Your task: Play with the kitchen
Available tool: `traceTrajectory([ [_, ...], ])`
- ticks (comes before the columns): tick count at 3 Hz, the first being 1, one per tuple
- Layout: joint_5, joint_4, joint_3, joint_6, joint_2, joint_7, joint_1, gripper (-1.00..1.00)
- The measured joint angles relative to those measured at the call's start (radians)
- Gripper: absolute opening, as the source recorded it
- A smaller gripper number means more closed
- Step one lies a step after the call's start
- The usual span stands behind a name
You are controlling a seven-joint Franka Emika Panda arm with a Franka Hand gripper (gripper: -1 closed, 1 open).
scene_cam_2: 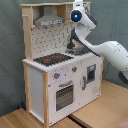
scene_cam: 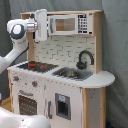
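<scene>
The kitchen [scene_cam: 65, 95] is a tall toy of white panels and light wood. It has a black-red hob [scene_cam: 36, 65], a sink [scene_cam: 70, 73], a black tap [scene_cam: 85, 57], an oven door [scene_cam: 27, 104] and a microwave [scene_cam: 67, 23] on the top shelf. In the second exterior view the kitchen [scene_cam_2: 60, 85] shows its grey hood [scene_cam_2: 49, 20] and pegboard back [scene_cam_2: 50, 41]. My gripper [scene_cam: 35, 24] is up at the top shelf, just left of the microwave. The microwave's door looks shut. In the second exterior view my gripper [scene_cam_2: 77, 6] covers the microwave.
The white arm [scene_cam_2: 107, 50] reaches over the sink side of the counter in the second exterior view. A grey curtain [scene_cam: 117, 40] hangs behind the kitchen. A wooden floor [scene_cam_2: 100, 112] lies in front of it. The rounded counter end [scene_cam: 102, 77] juts out on the first exterior view's right.
</scene>
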Motion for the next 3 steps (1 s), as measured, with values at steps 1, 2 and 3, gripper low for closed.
traceTrajectory([
  [1, 0.0, -0.063, -0.01, 0.056, 0.0, -0.045, 0.048, -1.0],
  [2, 0.0, -0.129, -0.015, 0.092, 0.0, -0.081, 0.103, -1.0],
  [3, 0.0, -0.201, -0.015, 0.143, -0.001, -0.111, 0.153, -1.0],
])
